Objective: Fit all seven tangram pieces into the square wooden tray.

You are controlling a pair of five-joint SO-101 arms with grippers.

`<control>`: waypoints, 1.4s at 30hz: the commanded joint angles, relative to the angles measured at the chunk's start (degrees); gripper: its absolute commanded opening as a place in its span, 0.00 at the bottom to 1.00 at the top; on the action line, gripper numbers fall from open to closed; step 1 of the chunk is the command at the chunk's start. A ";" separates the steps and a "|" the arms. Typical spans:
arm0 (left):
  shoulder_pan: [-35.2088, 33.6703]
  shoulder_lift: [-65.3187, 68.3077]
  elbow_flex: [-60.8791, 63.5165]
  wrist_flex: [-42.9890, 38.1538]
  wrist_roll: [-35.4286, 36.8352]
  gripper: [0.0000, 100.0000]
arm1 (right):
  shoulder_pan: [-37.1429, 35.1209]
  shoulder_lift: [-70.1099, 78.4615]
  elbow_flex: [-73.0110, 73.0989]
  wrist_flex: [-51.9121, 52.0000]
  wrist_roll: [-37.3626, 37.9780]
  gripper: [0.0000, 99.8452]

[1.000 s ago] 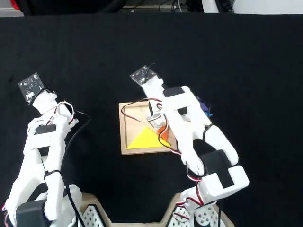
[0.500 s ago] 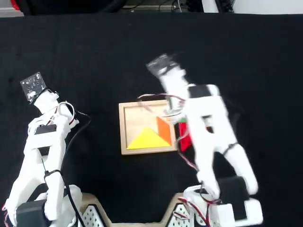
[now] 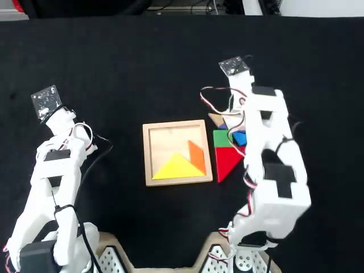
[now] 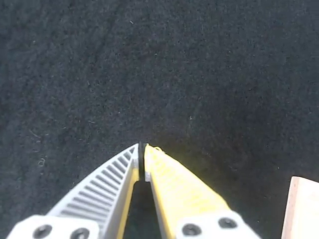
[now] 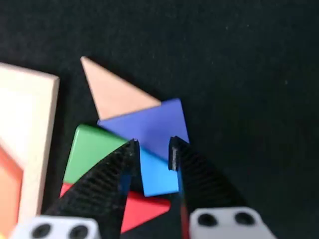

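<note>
Tray (image 3: pixel 147 153), square, wooden: one, flat on the black cloth (image 3: pixel 114 68) between the two arms.

Pieces inside the tray: two. Yellow triangle (image 3: pixel 176 167) toward the 6 o'clock rim; orange piece (image 3: pixel 197 156) against the 3 o'clock rim, touching the yellow one.

Pieces outside the tray: five, clustered at 3 o'clock from it, just beside the rim. Tan triangle (image 5: pixel 115 92), one; dark blue piece (image 5: pixel 149 124), one, touching the tan one; light blue piece (image 5: pixel 157 174), one; green piece (image 5: pixel 92 152), one; red triangle (image 5: pixel 144 209), one, nearest the arm bases.

Grippers: two. Right gripper (image 5: pixel 152 149) over the two blue pieces, fingers parted by a narrow gap, nothing between them; whether the tips touch the pieces cannot be told. Left gripper (image 4: pixel 141 147) at 9 o'clock from the tray, well apart from it, fingers pressed together and empty, above bare cloth.
</note>
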 commanded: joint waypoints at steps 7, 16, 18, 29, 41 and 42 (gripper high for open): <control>0.84 -1.76 0.04 -0.97 -0.44 0.03 | 0.70 3.30 -7.16 0.35 9.05 0.20; 0.84 -1.76 1.10 -4.04 -0.44 0.03 | 0.53 5.93 -8.92 3.78 24.79 0.21; 0.84 -1.76 1.45 -4.57 -0.44 0.03 | 0.62 5.93 -8.92 4.84 29.10 0.21; 0.84 -1.76 1.36 -4.48 -0.44 0.03 | 0.70 8.13 -12.79 4.57 38.86 0.21; 0.84 -1.76 1.36 -4.48 -0.44 0.03 | 0.70 21.49 -31.87 18.46 41.05 0.04; 0.84 -1.76 1.36 -4.48 -0.44 0.03 | 0.70 21.76 -33.45 19.60 41.14 0.04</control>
